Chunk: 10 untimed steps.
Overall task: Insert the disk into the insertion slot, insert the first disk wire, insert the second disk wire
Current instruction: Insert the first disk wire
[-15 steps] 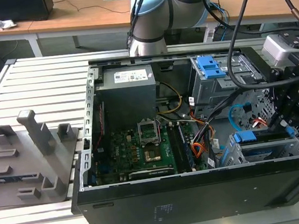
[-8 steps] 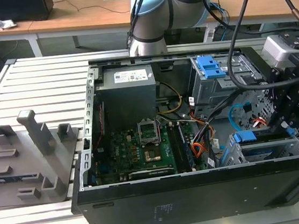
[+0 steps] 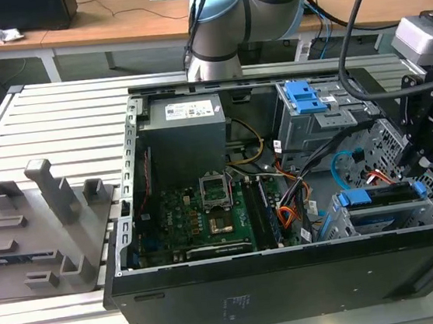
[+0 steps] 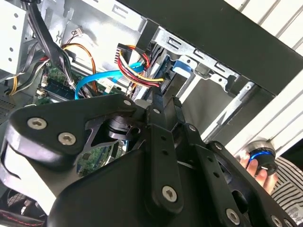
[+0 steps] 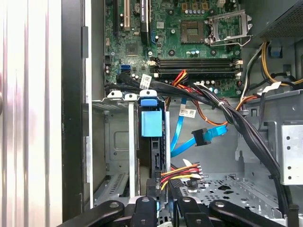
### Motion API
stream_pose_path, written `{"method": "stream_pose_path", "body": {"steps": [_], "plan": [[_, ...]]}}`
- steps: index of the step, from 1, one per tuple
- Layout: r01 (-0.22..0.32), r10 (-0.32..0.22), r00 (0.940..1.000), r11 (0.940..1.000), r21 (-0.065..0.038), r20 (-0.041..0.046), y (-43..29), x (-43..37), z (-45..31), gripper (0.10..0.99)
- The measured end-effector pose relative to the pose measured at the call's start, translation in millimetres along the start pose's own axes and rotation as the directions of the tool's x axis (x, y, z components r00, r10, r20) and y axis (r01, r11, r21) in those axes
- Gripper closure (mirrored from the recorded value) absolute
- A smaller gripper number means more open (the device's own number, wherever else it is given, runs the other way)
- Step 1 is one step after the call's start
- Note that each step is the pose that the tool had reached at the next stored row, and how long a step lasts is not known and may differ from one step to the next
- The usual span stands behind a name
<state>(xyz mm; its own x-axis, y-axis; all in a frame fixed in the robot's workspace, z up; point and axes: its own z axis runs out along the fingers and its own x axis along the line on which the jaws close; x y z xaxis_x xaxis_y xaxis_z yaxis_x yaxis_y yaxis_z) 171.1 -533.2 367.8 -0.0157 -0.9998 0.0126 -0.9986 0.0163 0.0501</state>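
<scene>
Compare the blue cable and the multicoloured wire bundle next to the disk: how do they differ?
Build: the blue cable is one flat light-blue strip; the wire bundle is several thin red, yellow, orange and black strands.
Pose: the blue cable curves in a loop with its plug hanging free; the wire bundle runs to the end of the disk.
Shared: both lie beside the disk.

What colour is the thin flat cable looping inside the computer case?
Light blue; the flat cable shows best in the first wrist view.

The blue-framed disk point(image 5: 151, 124) sits in the grey insertion slot point(image 5: 113, 156), the light-blue second disk wire point(image 5: 179, 127) curving just beside it.
</scene>
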Motion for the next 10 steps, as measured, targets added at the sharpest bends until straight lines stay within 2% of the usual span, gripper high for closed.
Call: {"method": "stream_pose_path", "body": {"steps": [7, 8, 9, 10], "plan": [[0.0, 0.0, 1.0, 1.0, 0.0, 0.0, 0.0, 0.0, -0.4, 0.839], [0.0, 0.0, 1.0, 1.0, 0.0, 0.0, 0.0, 0.0, -0.4, 0.922], [0.0, 0.0, 1.0, 1.0, 0.0, 0.0, 0.0, 0.0, -0.4, 0.922], [0.0, 0.0, 1.0, 1.0, 0.0, 0.0, 0.0, 0.0, -0.4, 0.98]]}}
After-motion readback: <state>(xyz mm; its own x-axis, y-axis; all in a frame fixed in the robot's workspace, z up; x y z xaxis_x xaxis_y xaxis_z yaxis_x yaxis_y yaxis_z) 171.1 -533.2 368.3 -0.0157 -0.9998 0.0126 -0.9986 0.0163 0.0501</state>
